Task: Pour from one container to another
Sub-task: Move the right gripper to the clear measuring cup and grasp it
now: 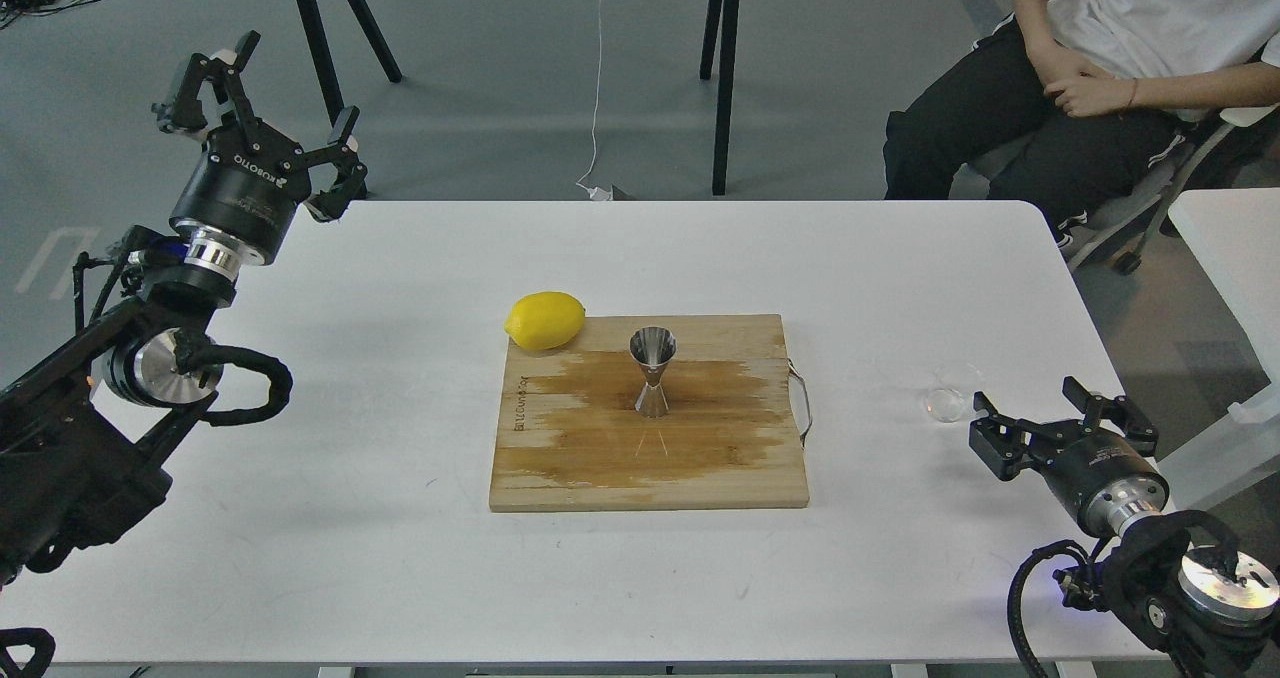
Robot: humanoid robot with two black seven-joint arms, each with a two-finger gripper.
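Observation:
A small clear glass cup (951,394) stands on the white table, to the right of the wooden cutting board (700,458). A shiny steel jigger (652,372) stands upright near the middle of the board. My right gripper (1052,419) is open, low over the table's right side, just right of and slightly nearer than the glass cup, not touching it. Open too, my left gripper (262,88) hangs raised over the table's far left corner, far from both containers, holding nothing.
A yellow lemon (545,320) lies at the board's far left corner. A metal handle (800,404) sticks out of the board's right edge. A seated person (1100,68) is beyond the far right corner. Black table legs (722,68) stand behind.

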